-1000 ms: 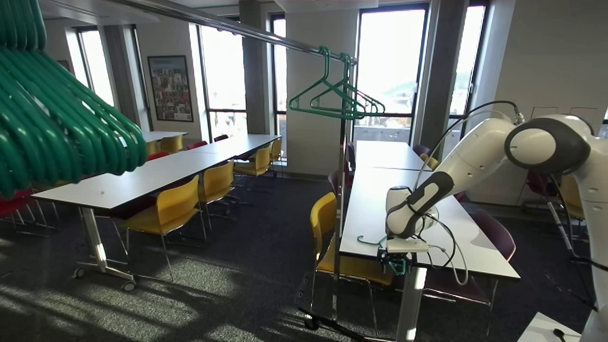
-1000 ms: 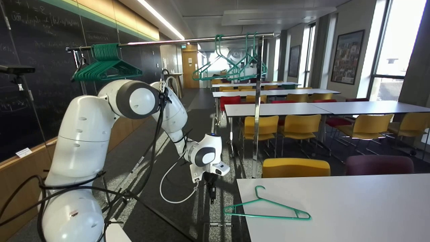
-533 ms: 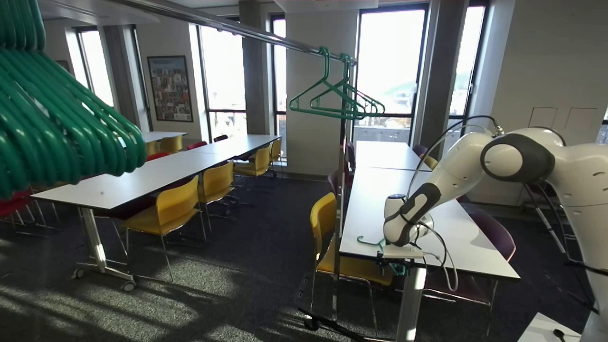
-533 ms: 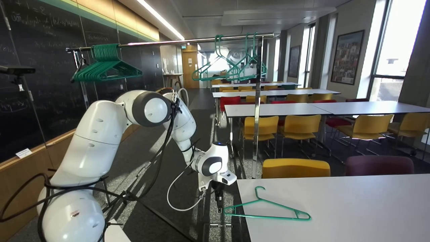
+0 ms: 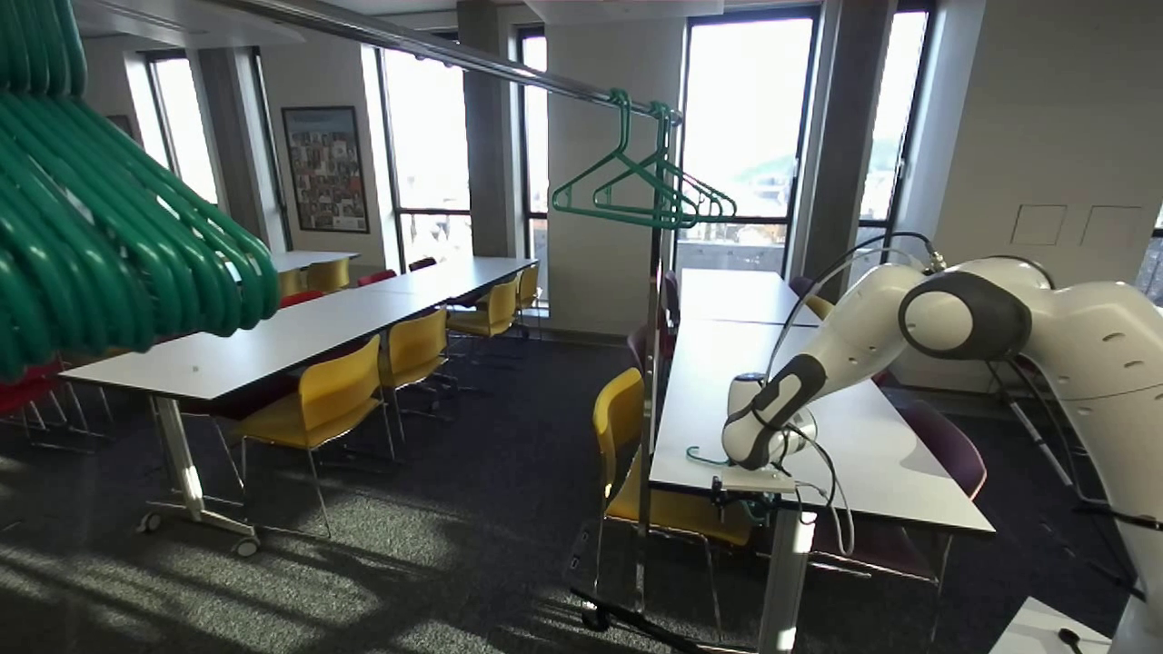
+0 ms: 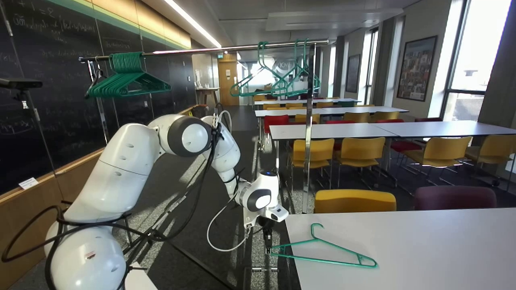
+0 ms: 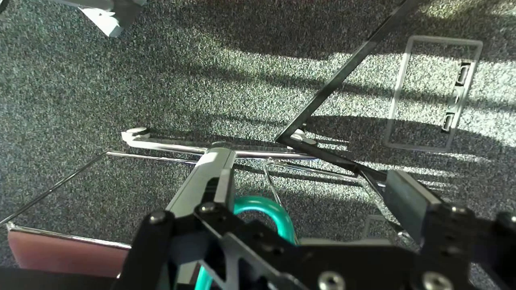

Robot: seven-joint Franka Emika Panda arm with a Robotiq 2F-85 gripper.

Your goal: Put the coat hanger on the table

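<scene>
A thin teal-green coat hanger [image 6: 322, 260] lies flat on the near white table [image 6: 423, 249], with one end sticking out past the table's edge. Its hook [image 5: 704, 457] shows on the same table [image 5: 709, 391] in an exterior view. My gripper [image 6: 268, 249] points down just off that edge, at the overhanging end. In the wrist view my gripper [image 7: 318, 197] is open, its fingers wide apart. The rounded hanger end [image 7: 278, 217] curves out beside the left finger, between the fingers, and appears to touch that finger. Part of the hanger is hidden behind the gripper.
A metal rack post [image 6: 308, 161] stands close beyond the gripper, with hangers [image 6: 278, 86] on its rail. A thick bunch of hangers [image 6: 129, 82] hangs farther along. A yellow chair [image 6: 354, 200] and a purple chair [image 6: 455, 198] stand at the table.
The arm has reached lower and toward the table, bringing the gripper to the hanger's overhanging end. The hanger has slid slightly farther onto the table.
</scene>
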